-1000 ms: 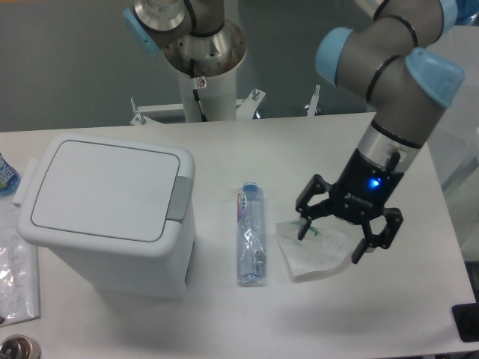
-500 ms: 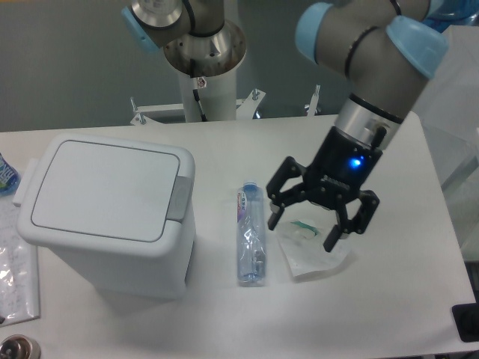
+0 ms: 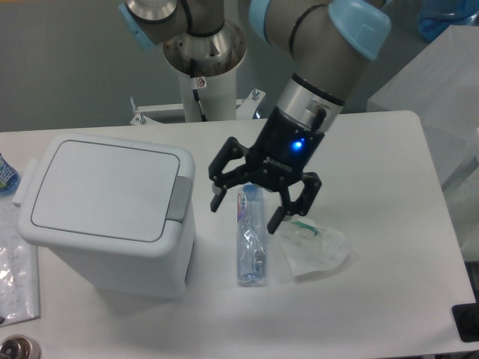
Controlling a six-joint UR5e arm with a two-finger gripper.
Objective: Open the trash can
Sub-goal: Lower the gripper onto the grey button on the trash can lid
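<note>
Gripper (image 3: 245,215) shifted left, spread over bottle (image 3: 251,235).

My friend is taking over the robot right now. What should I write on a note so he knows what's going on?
Gripper: jaws open, holding nothing, up over the top end of the clear plastic bottle in the middle of the table.
Trash can: on the left side of the table, lid flat and shut. Its grey push-tab faces the gripper, which is not touching it.
Crumpled clear wrapper: lies right of the bottle.
Done: nothing on the can yet.
Left: carry the gripper over to the grey tab, press it, and check that the lid pops up.
</note>
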